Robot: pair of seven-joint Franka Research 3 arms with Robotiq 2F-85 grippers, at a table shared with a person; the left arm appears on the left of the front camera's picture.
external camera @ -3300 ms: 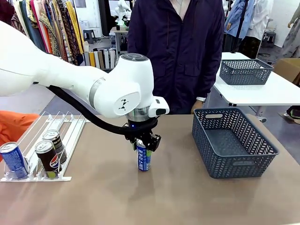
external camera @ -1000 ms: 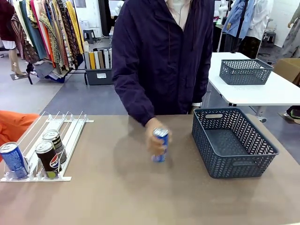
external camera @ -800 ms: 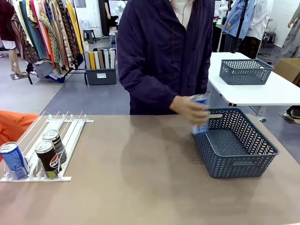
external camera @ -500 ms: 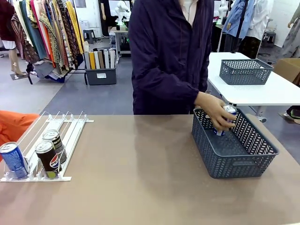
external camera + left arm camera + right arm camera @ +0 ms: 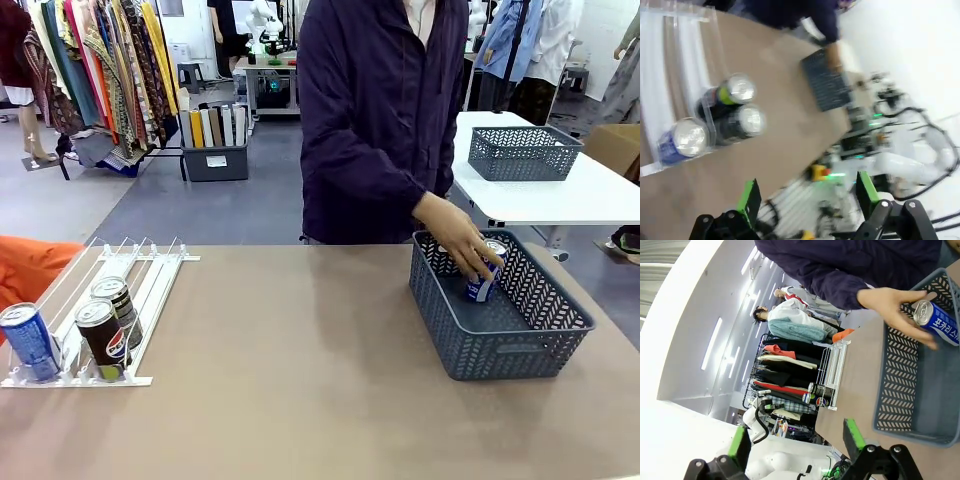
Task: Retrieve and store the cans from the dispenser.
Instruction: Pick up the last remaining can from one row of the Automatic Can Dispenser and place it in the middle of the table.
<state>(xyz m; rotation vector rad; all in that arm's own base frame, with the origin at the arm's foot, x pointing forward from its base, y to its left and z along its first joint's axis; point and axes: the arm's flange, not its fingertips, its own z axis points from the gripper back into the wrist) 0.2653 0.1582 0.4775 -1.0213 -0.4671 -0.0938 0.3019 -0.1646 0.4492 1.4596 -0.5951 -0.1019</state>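
Since the earlier frames the left arm has left the desk (image 5: pixel 300 400), and the blue can (image 5: pixel 483 278) has gone from mid-desk into the grey basket (image 5: pixel 500 350). The person's hand (image 5: pixel 455 240) holds it tilted, just inside the basket's far wall.

Progress, as judged: one can all but stored. Three wait on the dispenser (image 5: pixel 150 290), well apart from the basket: a second blue can (image 5: pixel 28 342) and two black cans (image 5: pixel 102 334).

Left pincer (image 5: pixel 807 192): released, empty, above those three, the basket far beyond. Right pincer (image 5: pixel 796 435): released, empty, the basket and held can near ahead.
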